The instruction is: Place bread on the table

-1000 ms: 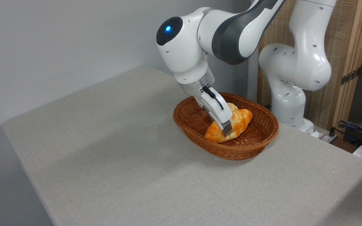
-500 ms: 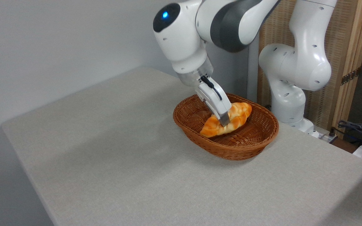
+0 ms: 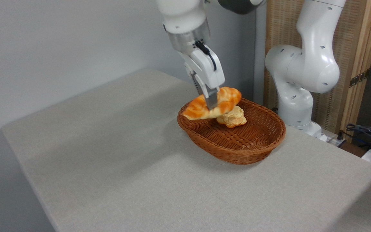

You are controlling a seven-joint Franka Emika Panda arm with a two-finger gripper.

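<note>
Gripper (image 3: 212,103) of mine, white with grey fingers, is clamped on the elongated braided loaf of bread with glossy golden-orange crust (image 3: 201,108), gripping it around its middle. Loaf hangs in the air, lying roughly level, left tapered end poking out past the left rim of the brown oval wicker basket (image 3: 237,154), right end over the basket interior. Not touching the basket or the tabletop as far as I can tell.

Basket contents: one small round pale-yellow bun (image 3: 233,118), sitting near the back wall, just under and behind the right half of the loaf; whether bun and loaf touch I can't tell. Rest of the basket floor is bare weave.

Basket stands on the large flat table covered in light grey-beige speckled fabric (image 3: 114,167), toward the back right part of it.

My white arm base (image 3: 298,74) stands behind the basket, in front of a wooden-framed woven screen (image 3: 362,48). Dark cables (image 3: 366,132) at the far right edge, blurry.

No readable writing, labels or brand marks anywhere.
</note>
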